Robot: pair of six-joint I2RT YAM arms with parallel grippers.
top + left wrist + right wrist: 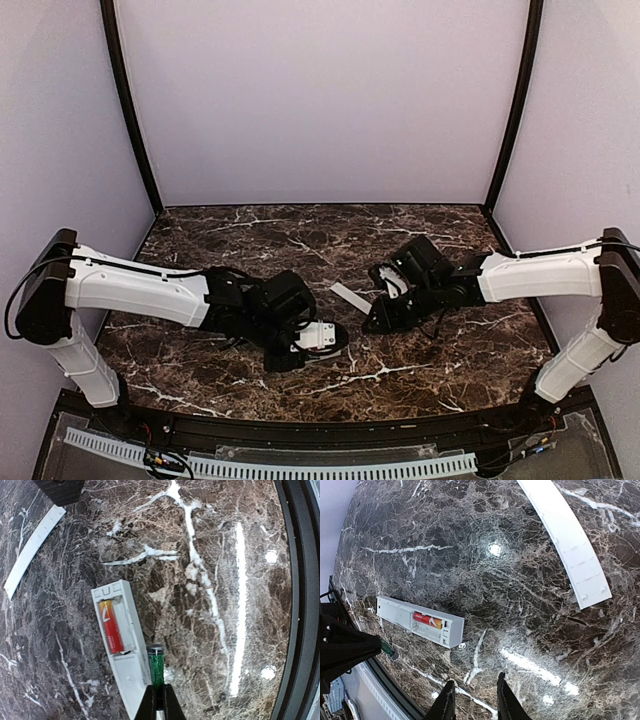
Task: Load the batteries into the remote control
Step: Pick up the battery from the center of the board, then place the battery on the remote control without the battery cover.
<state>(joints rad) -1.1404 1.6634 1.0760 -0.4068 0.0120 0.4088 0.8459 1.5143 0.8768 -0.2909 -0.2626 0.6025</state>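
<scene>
The white remote control (125,667) lies on the marble with its battery slot facing up. A red battery (111,626) sits in the left channel of the slot, and the channel beside it is bare. My left gripper (159,689) is shut on the end of a dark green battery (156,664), which it holds above the table just beside the remote's outer edge, outside the slot. From the right wrist the remote (400,611) and its red battery (427,620) show at the left. My right gripper (474,686) hangs open over bare marble, a short way from the remote's end.
The thin white cover plate (567,540) lies loose on the table beyond the remote, also visible from above as the cover plate (350,296). The table's black front rim (300,600) runs close by the left gripper. Both arms meet near the table's middle.
</scene>
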